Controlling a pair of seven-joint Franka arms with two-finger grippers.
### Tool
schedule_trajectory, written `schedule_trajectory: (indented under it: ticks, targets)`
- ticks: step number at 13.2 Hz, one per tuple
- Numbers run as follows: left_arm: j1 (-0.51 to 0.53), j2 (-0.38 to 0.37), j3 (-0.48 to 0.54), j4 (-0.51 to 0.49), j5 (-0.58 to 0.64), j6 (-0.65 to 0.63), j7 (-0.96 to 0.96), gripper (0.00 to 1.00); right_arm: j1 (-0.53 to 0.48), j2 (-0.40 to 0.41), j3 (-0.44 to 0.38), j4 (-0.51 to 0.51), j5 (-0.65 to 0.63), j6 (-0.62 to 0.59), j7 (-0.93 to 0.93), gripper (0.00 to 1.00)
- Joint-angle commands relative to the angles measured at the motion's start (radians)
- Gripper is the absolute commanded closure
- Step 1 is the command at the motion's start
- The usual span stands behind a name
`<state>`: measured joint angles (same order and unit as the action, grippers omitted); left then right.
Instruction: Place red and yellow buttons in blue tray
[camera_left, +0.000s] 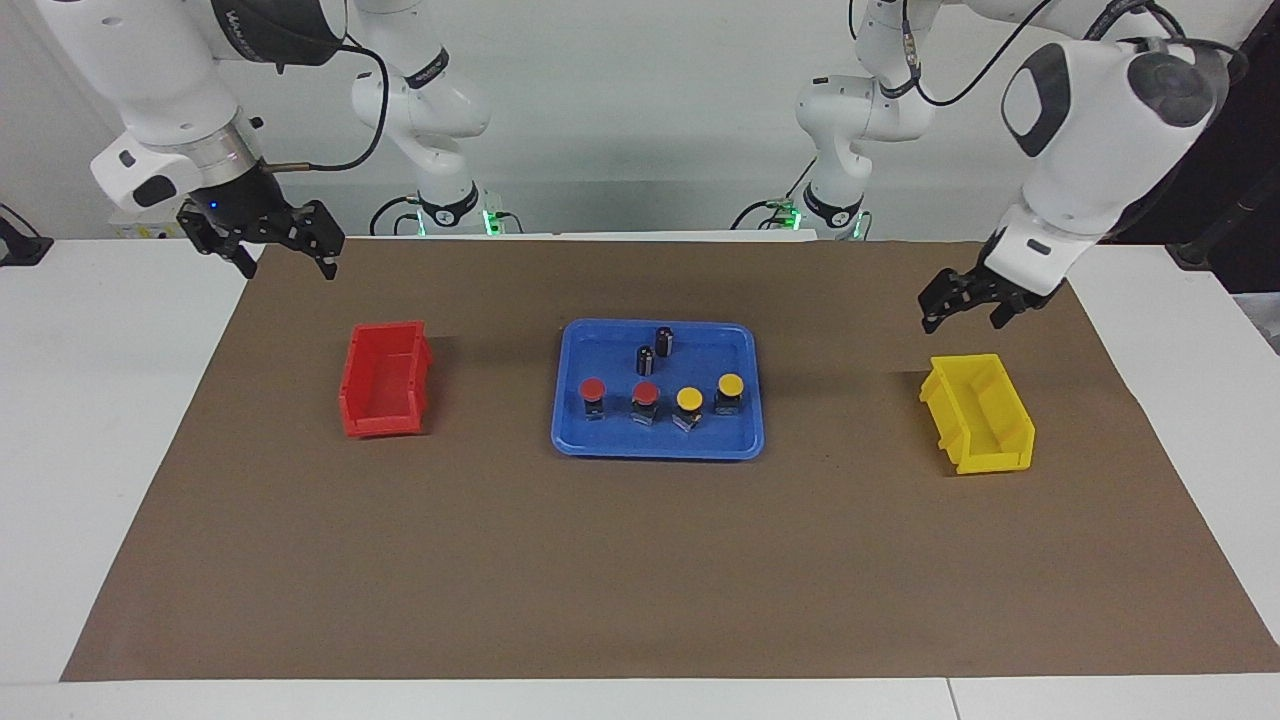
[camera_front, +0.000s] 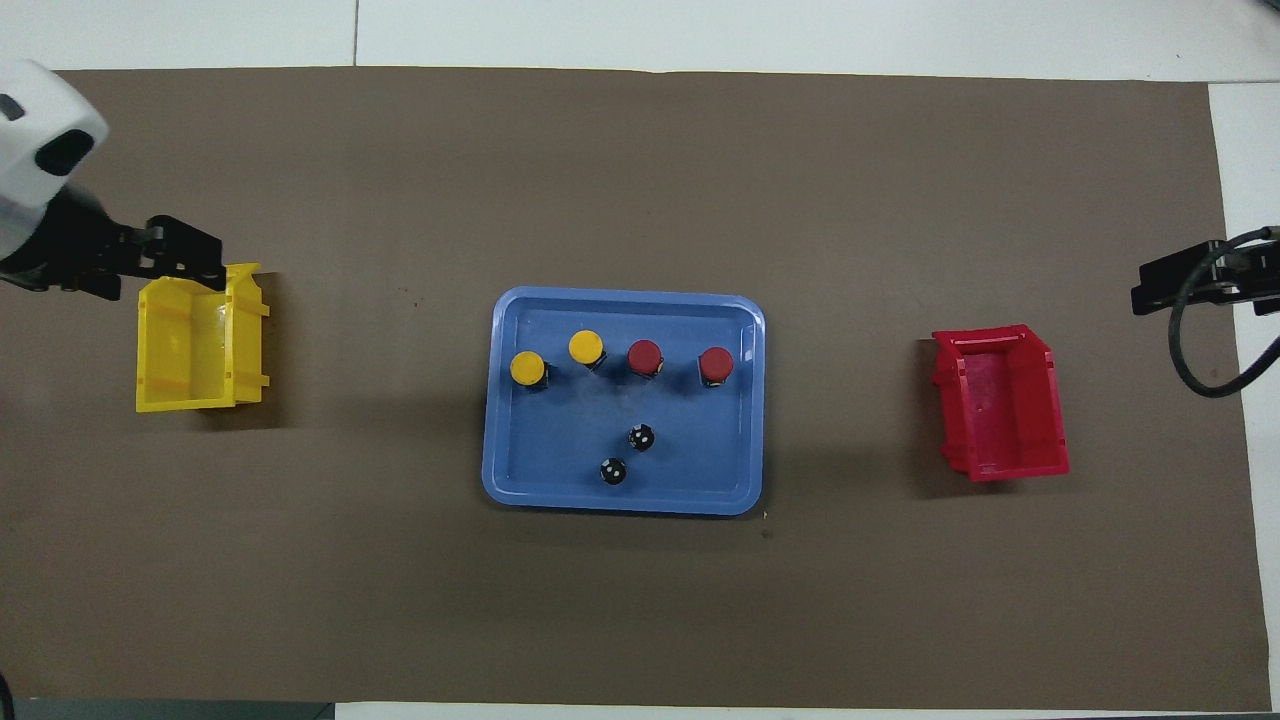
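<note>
The blue tray (camera_left: 602, 347) lies mid-table on the brown mat and also shows in the overhead view (camera_front: 520, 480). Two red buttons (camera_left: 593, 390) (camera_left: 645, 393) and two yellow buttons (camera_left: 688, 399) (camera_left: 730, 384) stand in a row in it; they show from above too, red (camera_front: 716, 363) (camera_front: 645, 356) and yellow (camera_front: 586, 347) (camera_front: 527, 368). My left gripper (camera_left: 962, 320) (camera_front: 190, 258) is open and empty, in the air by the yellow bin. My right gripper (camera_left: 287, 268) (camera_front: 1165, 285) is open and empty, waiting over the mat's edge at the right arm's end.
Two dark capless cylinders (camera_left: 664, 340) (camera_left: 645, 358) stand in the tray, nearer to the robots than the buttons. A yellow bin (camera_left: 978, 412) sits toward the left arm's end of the table, and a red bin (camera_left: 385, 380) toward the right arm's end.
</note>
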<state>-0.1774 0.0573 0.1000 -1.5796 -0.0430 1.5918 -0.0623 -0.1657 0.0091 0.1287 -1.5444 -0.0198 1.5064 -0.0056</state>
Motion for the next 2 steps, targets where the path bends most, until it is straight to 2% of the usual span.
schedule_trajectory:
  ticks: [1, 2]
  targets:
    - [0.050, -0.046, -0.005, -0.005, 0.017, -0.035, 0.080, 0.00, -0.006, 0.005, 0.005, 0.012, 0.003, -0.006, -0.027, 0.00]
    - [0.065, -0.060, 0.003, -0.005, 0.017, -0.044, 0.099, 0.00, -0.008, 0.005, 0.006, 0.012, 0.004, -0.012, -0.030, 0.00]
